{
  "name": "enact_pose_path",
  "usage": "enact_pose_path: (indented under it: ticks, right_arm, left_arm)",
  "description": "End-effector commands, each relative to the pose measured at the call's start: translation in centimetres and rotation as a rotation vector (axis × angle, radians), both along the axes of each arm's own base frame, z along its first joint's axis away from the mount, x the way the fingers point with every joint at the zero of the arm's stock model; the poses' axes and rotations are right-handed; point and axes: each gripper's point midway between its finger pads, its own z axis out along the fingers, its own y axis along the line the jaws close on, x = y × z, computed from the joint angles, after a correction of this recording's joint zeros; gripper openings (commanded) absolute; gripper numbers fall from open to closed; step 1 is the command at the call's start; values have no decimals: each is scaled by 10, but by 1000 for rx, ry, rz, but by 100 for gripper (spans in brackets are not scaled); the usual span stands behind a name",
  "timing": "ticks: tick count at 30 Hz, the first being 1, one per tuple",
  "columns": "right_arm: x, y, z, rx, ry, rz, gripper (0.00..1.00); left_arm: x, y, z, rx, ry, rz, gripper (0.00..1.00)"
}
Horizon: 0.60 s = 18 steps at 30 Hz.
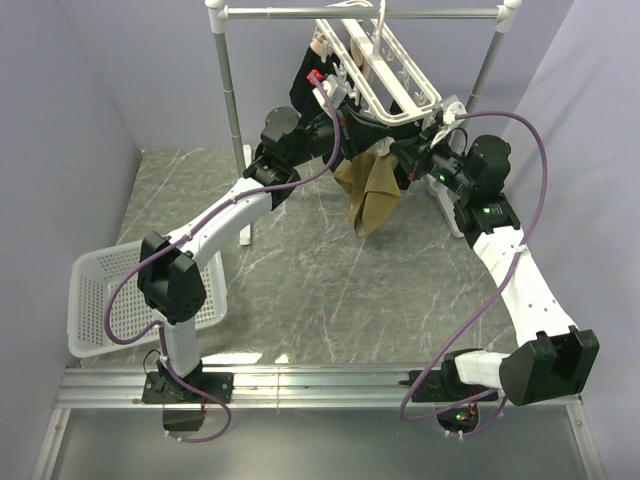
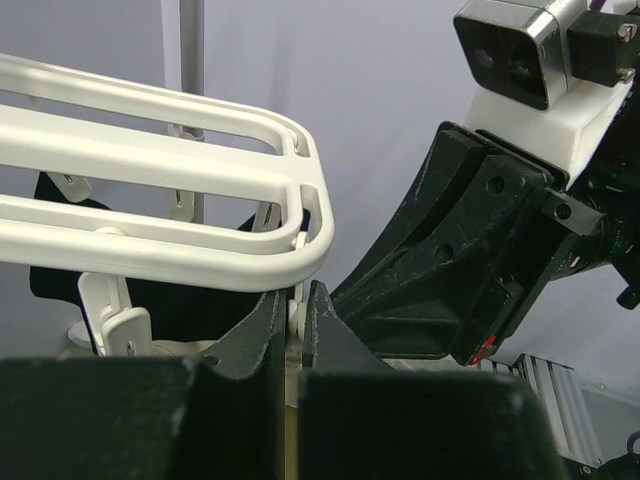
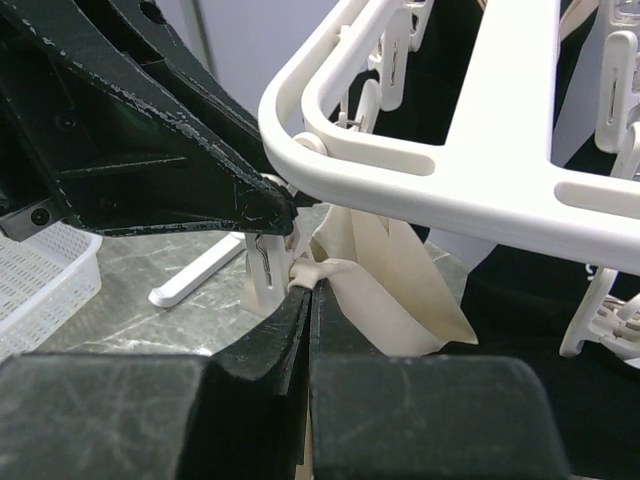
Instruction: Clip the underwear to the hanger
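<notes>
The white hanger (image 1: pixel 385 70) hangs from the pole rack at the back. The tan underwear (image 1: pixel 372 195) hangs below its near corner. My left gripper (image 1: pixel 365 138) is shut on a white clip (image 2: pixel 294 312) just under the hanger's rounded corner (image 2: pixel 300 255). My right gripper (image 3: pixel 309 285) is shut on the top edge of the underwear (image 3: pixel 385 285) and holds it right against that clip (image 3: pixel 262 262). The left gripper's fingers (image 3: pixel 200 185) pinch the clip's upper end. In the top view the right gripper (image 1: pixel 400 158) meets the left one from the right.
The grey-white pole rack (image 1: pixel 360 14) stands at the back, one foot (image 3: pixel 195 275) on the marble table. Black garments (image 3: pixel 540 300) hang from the hanger behind the underwear. A white basket (image 1: pixel 100 300) sits at the table's left edge.
</notes>
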Motion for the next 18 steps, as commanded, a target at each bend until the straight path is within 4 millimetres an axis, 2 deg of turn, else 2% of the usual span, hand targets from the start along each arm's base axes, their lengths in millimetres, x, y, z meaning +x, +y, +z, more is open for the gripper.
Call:
enact_pose_path:
  ticks: [1, 18]
  right_arm:
    - [-5, 2, 34, 20, -83, 30, 0]
    - [-6, 3, 34, 21, -91, 38, 0]
  left_arm:
    - [-5, -3, 0, 9, -13, -28, 3]
    - [-5, -2, 10, -24, -2, -44, 21]
